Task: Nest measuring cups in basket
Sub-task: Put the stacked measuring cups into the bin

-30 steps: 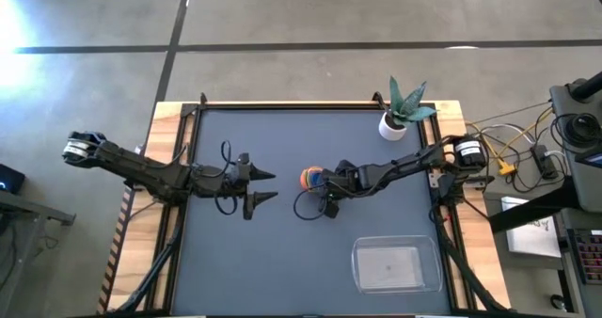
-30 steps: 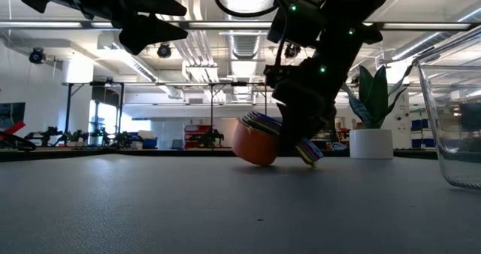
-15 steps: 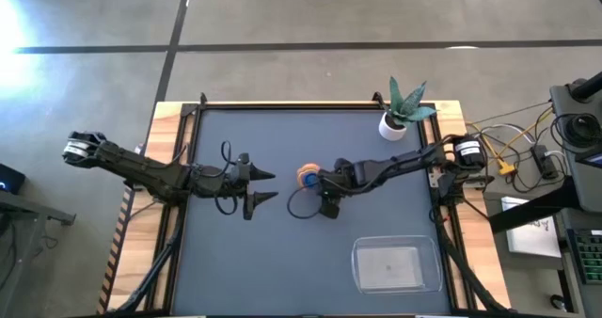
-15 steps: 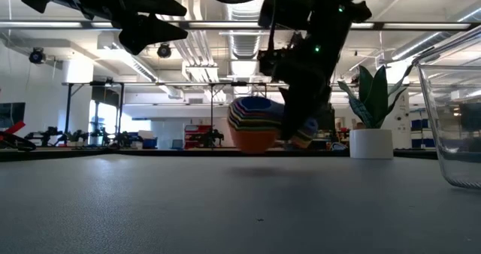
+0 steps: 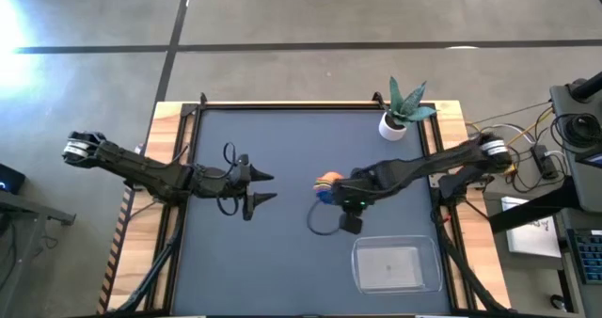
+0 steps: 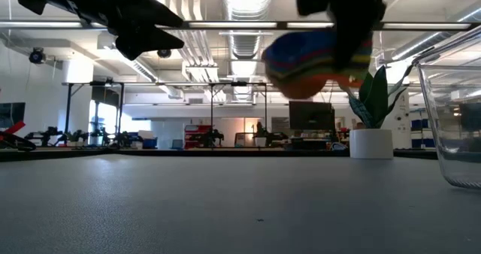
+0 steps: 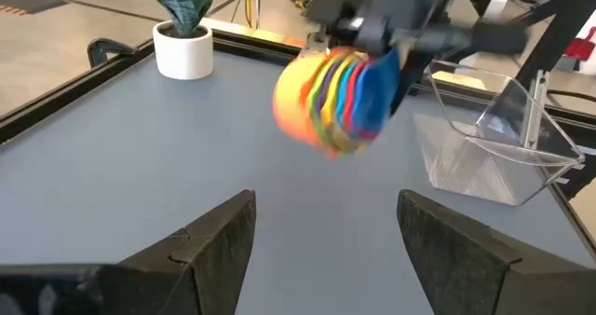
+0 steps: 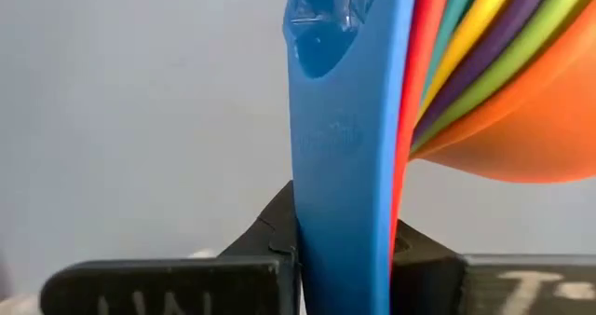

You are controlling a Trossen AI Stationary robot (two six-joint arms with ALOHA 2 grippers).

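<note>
Right gripper [image 5: 340, 194] sits right of centre in the high view, just above the basket [image 5: 396, 264], which lies at the lower right of the frame, clear and with nothing visible inside. The gripper's fingers are clamped on the handles of the nested cups [image 5: 326, 185]; in the right wrist view the blue handle [image 8: 346, 138] stands between the 2 dark fingers [image 8: 186, 282] with red, yellow, purple, green and orange layers fanned beside it. In the low view the cups [image 6: 316, 58] hang in the upper right-centre of the frame, clear of the table [image 6: 225, 201], orange bowl undermost, the image smeared. The left wrist view shows the stack [image 7: 332, 99] tilted on its side at upper centre, orange outermost and blue toward the arm, with the basket [image 7: 494, 143] to the right of it and the plant pot [image 7: 184, 47] at upper left. Left gripper [image 5: 265, 186] hovers left of centre in the high view, fingers spread apart and holding nothing, well apart from the cups. Plant pot [image 5: 392, 125] stands near the table's upper right corner.
</note>
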